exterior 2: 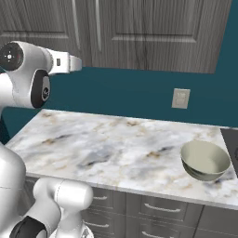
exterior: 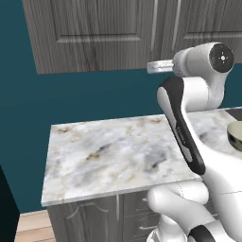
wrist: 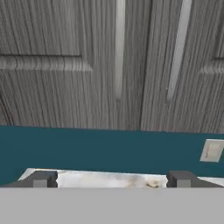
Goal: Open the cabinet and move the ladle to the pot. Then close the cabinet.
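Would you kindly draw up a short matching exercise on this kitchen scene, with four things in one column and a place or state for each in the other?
Things
1. cabinet
2. pot
3. gripper
4. wall outlet

Places or states
A. on the teal wall, below the cabinet
B. jaws wide apart, holding nothing
C. both doors shut
D. on the marble counter, near its right end, nothing in it

Pairs: 1-C, 2-D, 3-B, 4-A
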You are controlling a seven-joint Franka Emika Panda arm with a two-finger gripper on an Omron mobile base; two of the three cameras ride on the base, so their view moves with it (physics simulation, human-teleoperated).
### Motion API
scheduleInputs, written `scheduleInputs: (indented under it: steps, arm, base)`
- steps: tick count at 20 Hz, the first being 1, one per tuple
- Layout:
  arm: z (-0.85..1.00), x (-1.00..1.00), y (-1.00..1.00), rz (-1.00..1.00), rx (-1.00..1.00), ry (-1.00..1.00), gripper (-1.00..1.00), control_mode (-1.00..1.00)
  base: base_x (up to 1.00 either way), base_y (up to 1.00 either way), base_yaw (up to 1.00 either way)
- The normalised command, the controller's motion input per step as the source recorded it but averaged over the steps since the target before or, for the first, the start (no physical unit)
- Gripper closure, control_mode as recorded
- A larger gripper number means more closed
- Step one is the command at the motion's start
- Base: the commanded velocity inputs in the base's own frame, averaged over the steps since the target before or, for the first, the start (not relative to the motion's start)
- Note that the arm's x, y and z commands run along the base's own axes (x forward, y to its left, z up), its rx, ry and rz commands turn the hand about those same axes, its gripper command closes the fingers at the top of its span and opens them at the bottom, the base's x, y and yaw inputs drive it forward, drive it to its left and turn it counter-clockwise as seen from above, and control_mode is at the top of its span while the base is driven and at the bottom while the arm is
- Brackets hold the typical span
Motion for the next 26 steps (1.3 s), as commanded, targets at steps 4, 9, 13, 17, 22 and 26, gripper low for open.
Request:
scheduleInputs:
  steps: [4, 9, 13, 17, 22, 26]
  arm:
    - [0.53, 0.0, 0.02, -0.02, 0.0, -0.17, -1.0, -1.0]
    - [0.42, 0.0, 0.01, 0.0, 0.0, -0.1, -1.0, -1.0]
    - [0.4, 0.0, 0.01, 0.0, 0.0, -0.08, -1.0, -1.0]
    - [0.34, 0.0, 0.01, 0.0, 0.0, -0.12, -1.0, -1.0]
    - [0.18, 0.16, 0.01, 0.0, 0.0, -0.1, -1.0, -1.0]
    - [0.06, 0.32, 0.0, -0.01, 0.0, -0.04, -1.0, -1.0]
  base:
    - [0.0, 0.0, 0.0]
    - [0.0, 0.0, 0.0]
    - [0.0, 0.0, 0.0]
    - [0.0, 0.0, 0.0]
    - [0.0, 0.0, 0.0]
    - [0.0, 0.0, 0.0]
